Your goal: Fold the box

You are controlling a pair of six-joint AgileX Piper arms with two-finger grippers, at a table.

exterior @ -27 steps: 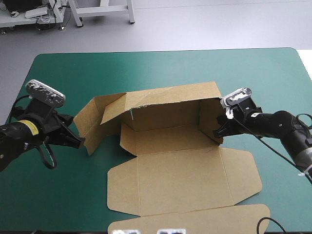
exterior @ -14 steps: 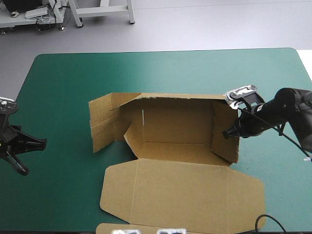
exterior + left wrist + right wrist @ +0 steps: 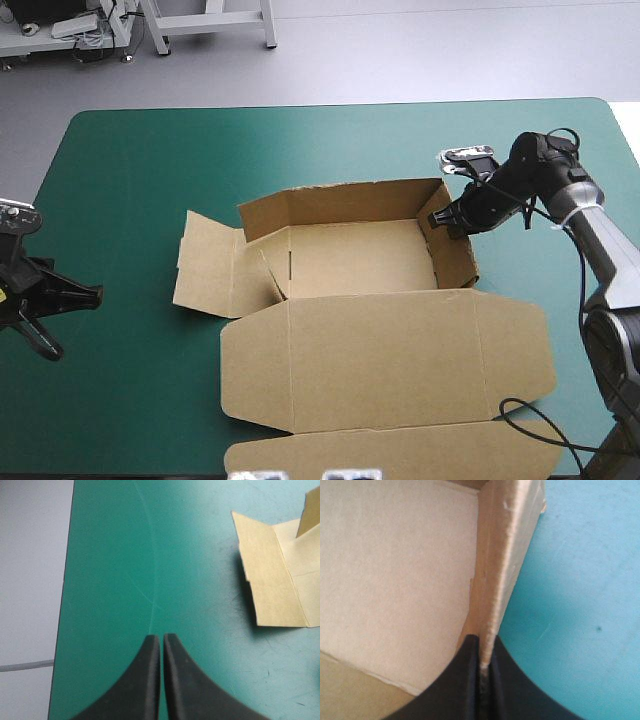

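The brown box point(image 3: 350, 300) lies mid-table, its back wall and right wall raised, its left flap point(image 3: 210, 270) flat on the teal-green cover and its wide lid point(image 3: 385, 365) spread toward the near edge. My right gripper point(image 3: 440, 220) pinches the top of the right wall point(image 3: 502, 565), fingers shut on the board. My left gripper point(image 3: 95, 293) hangs high near the table's left edge, well clear of the left flap point(image 3: 272, 575), its black fingers point(image 3: 150, 680) shut with nothing between them.
The table's left edge point(image 3: 67, 580) runs just beside my left gripper, grey floor beyond it. Bare teal-green cover point(image 3: 300, 145) stretches behind the box.
The right gripper has swung the box's right wall back and inward, and the box has shifted. The left flap has dropped flat. My left gripper stays off to the left.
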